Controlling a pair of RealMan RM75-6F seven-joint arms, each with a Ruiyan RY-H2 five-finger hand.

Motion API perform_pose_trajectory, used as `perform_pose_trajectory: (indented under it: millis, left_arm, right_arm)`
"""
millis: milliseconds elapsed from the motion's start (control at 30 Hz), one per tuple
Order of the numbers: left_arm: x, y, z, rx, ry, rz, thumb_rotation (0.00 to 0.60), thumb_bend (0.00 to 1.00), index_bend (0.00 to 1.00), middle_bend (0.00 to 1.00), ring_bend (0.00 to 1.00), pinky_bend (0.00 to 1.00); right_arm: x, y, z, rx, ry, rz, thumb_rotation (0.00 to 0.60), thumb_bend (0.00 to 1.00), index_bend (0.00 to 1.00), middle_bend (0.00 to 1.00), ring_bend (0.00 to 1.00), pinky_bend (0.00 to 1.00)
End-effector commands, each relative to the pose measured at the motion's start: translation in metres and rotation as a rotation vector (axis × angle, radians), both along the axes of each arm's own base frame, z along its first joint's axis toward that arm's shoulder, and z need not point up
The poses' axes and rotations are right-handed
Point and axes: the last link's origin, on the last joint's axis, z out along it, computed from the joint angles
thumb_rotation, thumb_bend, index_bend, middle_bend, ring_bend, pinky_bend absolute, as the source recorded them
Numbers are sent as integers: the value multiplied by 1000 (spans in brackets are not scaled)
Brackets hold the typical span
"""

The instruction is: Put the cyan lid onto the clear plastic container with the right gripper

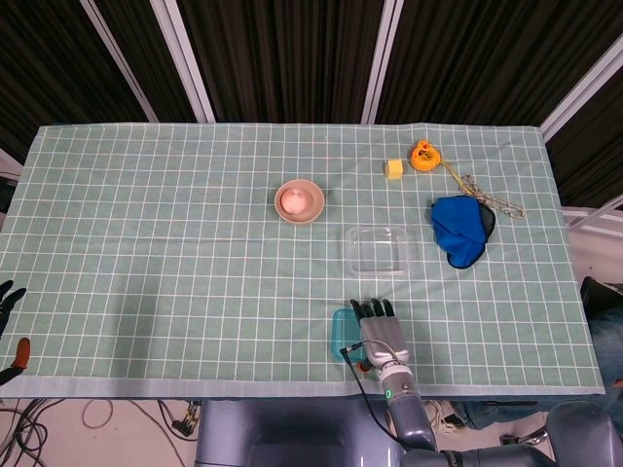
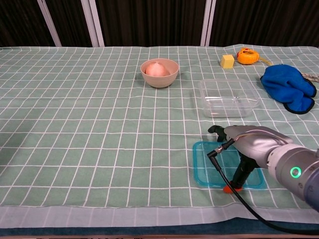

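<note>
The cyan lid [image 2: 210, 168] lies flat on the cloth near the front edge, also seen as the lid [image 1: 340, 336] in the head view. My right hand [image 2: 247, 143] hovers over its right half, fingers stretched out flat and the orange thumb tip [image 2: 229, 189] down at the lid's front rim. It does not grip the lid. In the head view the right hand [image 1: 379, 331] covers most of the lid. The clear plastic container [image 2: 228, 97], [image 1: 378, 250] stands empty just beyond it. My left hand [image 1: 10, 321] shows only at the left edge, fingers apart, holding nothing.
A beige bowl [image 2: 159, 72] with something pink in it stands at centre back. A blue cloth [image 2: 289, 87], an orange tape measure [image 2: 246, 55] and a yellow block [image 2: 228, 60] lie at the back right. A black cable [image 2: 234, 191] trails from the right hand.
</note>
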Motion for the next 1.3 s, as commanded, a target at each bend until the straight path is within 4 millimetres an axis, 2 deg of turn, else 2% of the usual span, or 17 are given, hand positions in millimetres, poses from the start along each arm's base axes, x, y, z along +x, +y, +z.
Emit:
perform_pose_trajectory:
  millis: [33, 267, 633, 900, 1300]
  left_arm:
    - [0, 0, 0, 0, 0, 0, 600, 522, 87, 0, 0, 0]
    - [0, 0, 0, -1, -3, 2, 600, 522, 87, 0, 0, 0]
    - [0, 0, 0, -4, -6, 6, 600, 522, 87, 0, 0, 0]
    - [0, 0, 0, -6, -12, 9, 600, 521, 87, 0, 0, 0]
    - [0, 0, 0, -7, -15, 11, 600, 522, 87, 0, 0, 0]
  right_arm:
    - [0, 0, 0, 2, 1, -1, 600, 149, 0, 220, 0, 0]
    - [0, 0, 0, 3, -1, 4, 600, 150, 0, 283, 16, 0]
    - [2, 0, -1, -19, -27, 14, 600, 149, 0, 412, 95, 0]
    - [2, -1, 0, -28, -31, 15, 600, 189, 0, 457, 134, 0]
    - [4, -2, 6, -19, -32, 19, 600, 191, 0, 491, 140, 0]
